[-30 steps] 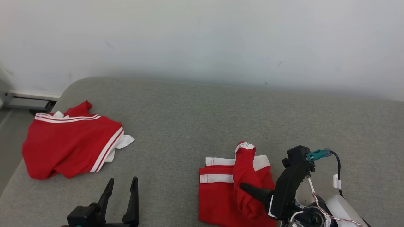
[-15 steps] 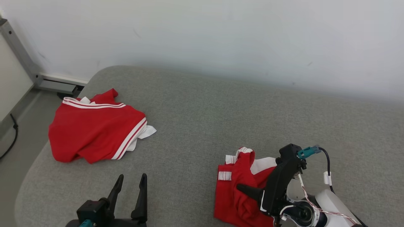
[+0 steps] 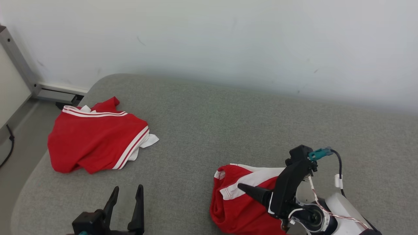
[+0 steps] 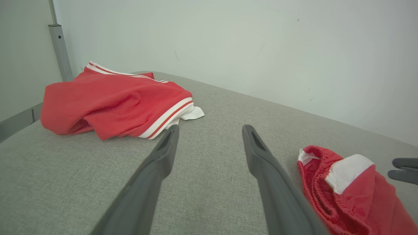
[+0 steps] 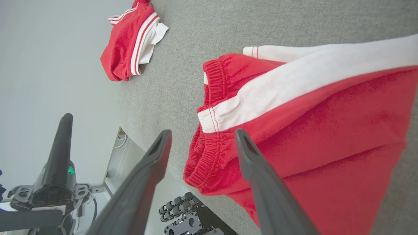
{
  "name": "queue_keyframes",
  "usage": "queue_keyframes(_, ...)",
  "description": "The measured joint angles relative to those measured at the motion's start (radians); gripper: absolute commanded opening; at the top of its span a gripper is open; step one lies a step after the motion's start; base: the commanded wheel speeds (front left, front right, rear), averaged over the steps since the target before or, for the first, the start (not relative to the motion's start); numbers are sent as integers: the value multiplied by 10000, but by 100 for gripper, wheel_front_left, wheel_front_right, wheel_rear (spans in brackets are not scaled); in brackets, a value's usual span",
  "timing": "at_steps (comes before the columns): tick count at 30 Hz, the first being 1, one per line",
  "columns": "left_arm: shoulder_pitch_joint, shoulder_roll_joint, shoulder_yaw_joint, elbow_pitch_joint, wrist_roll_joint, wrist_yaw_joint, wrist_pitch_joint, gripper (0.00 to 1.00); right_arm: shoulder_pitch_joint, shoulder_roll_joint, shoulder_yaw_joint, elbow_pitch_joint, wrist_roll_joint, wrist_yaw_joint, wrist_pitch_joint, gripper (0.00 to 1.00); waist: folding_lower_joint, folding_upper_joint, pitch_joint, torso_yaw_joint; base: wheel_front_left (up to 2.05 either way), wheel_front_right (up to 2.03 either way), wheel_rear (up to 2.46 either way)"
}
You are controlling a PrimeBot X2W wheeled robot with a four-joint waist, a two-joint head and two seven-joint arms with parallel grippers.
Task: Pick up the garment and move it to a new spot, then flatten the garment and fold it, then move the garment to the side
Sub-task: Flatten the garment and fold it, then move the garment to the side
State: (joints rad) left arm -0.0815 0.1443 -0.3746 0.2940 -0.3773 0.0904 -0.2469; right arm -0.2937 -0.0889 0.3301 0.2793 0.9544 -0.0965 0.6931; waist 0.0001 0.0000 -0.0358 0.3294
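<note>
surface: grey cushion (image 3: 209, 124), fabric top, rounded back-left corner; pale wall (image 3: 209, 36) behind its back edge
task garment: red shorts (image 3: 240, 209), white side stripe, elastic waistband; bunched, not flat, one layer lying over another
garment place: on the cushion near the front edge, right of the middle; resting on the fabric, not lifted
garment detail: right wrist view shows the waistband gathered, the white stripe running across the top layer, a second white strip poking out behind it
right gripper (image 5: 201, 133): jaws wide apart, nothing pinched between them; fingers sit just over the waistband end of the shorts, pointing toward the cushion's left edge; touching the cloth or not, cannot tell
left gripper (image 3: 127, 188): jaws apart, empty; over the front edge, left of the middle, fingers pointing toward the back edge, clear of both red pieces
other item: second red garment (image 3: 94, 140), white stripes, crumpled, by the left edge toward the back-left corner, a white bit sticking out on its right side
gap: bare cushion between the two red pieces, well apart
extras: metal post (image 3: 18, 58) against the wall past the left edge; teal plug (image 3: 320, 153) with a dark cable on the right wrist
</note>
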Motion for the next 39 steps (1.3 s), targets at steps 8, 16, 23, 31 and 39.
queue_keyframes(8,371,119,33,-265,50,63,-2,100,670,-777,-579,-899,-184,12,-535,100,0,0,-202,-427,0,0,0)
queue_keyframes(16,567,286,100,-723,476,151,-4,100,1066,-1630,-472,-1005,-1139,-2,-698,100,-1,0,-214,-691,0,0,0)
queue_keyframes(23,537,259,58,-905,533,161,-4,100,1017,-1567,-236,-504,-1394,-73,-696,100,0,0,-108,-587,0,0,0)
queue_keyframes(31,436,130,-17,-913,598,163,-4,100,767,-1363,-56,318,-1703,-146,-681,100,0,0,11,-246,0,0,0)
queue_keyframes(39,353,113,0,-909,593,163,-4,100,587,-1158,222,1162,-1933,-221,-441,100,0,0,168,6,0,0,0)
